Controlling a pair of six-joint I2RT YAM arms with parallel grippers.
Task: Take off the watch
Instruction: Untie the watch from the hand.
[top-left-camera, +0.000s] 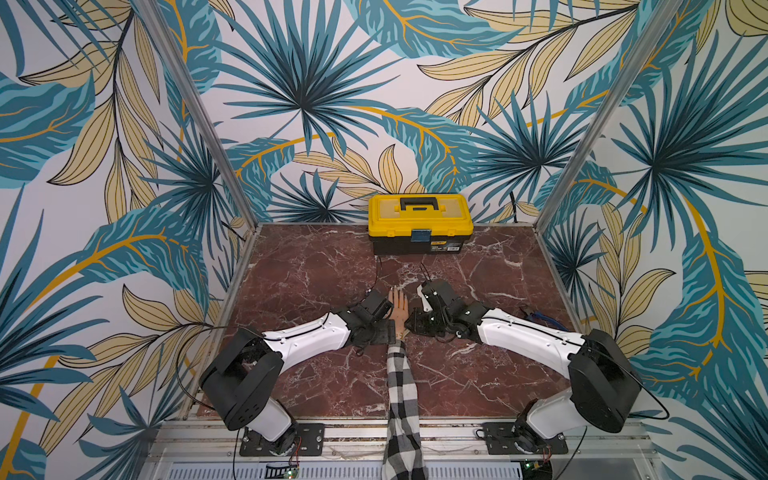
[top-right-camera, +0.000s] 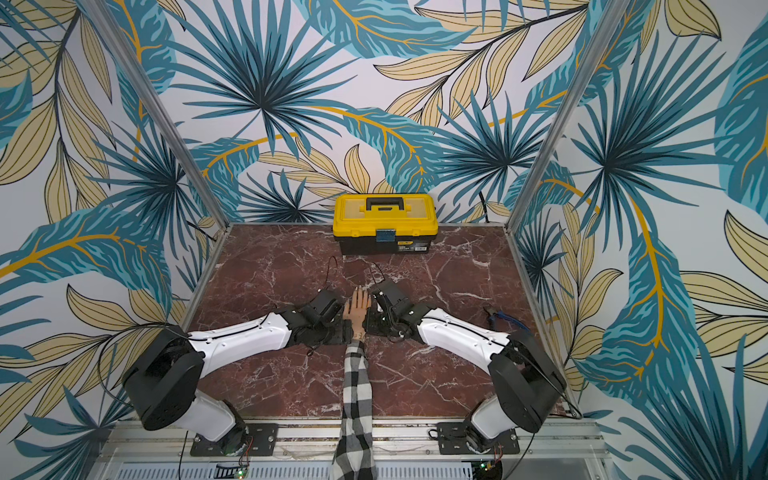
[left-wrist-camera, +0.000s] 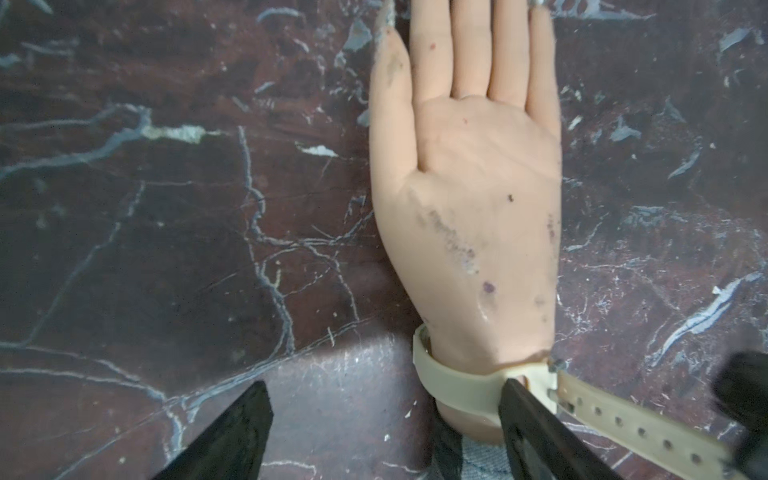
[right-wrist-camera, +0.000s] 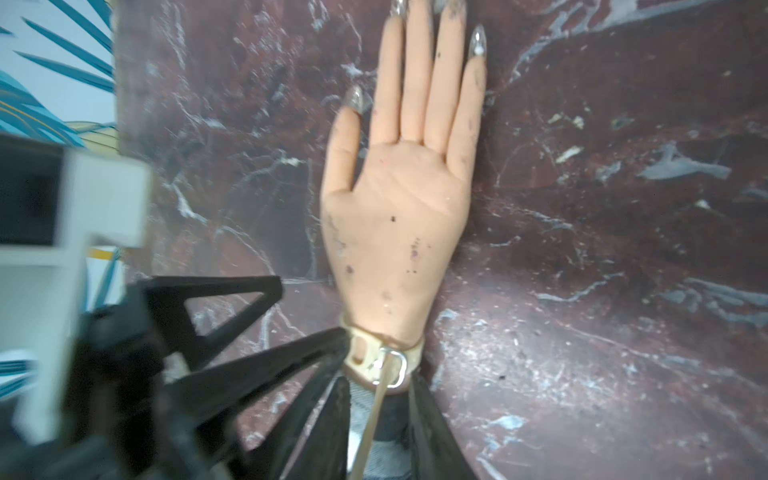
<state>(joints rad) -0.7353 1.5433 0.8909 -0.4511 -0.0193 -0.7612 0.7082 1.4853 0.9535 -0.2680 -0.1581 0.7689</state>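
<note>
A mannequin hand (top-left-camera: 400, 309) lies palm up on the marble table, its arm in a checked sleeve (top-left-camera: 401, 395). The watch (right-wrist-camera: 365, 357) circles the wrist by a beige strap, with the metal buckle (right-wrist-camera: 395, 365) facing up. It is also a small pale band in both top views (top-right-camera: 360, 335). The strap's loose tail (left-wrist-camera: 648, 428) runs out from the buckle between the fingers of my right gripper (right-wrist-camera: 380, 419), which stand apart on either side of it. My left gripper (left-wrist-camera: 386, 432) is open, with one finger (left-wrist-camera: 528, 419) lying on the strap beside the buckle.
A yellow and black toolbox (top-left-camera: 420, 222) stands shut at the back edge of the table. Blue-handled pliers (top-left-camera: 540, 318) lie to the right, behind my right arm. Metal frame posts rise at the table's back corners.
</note>
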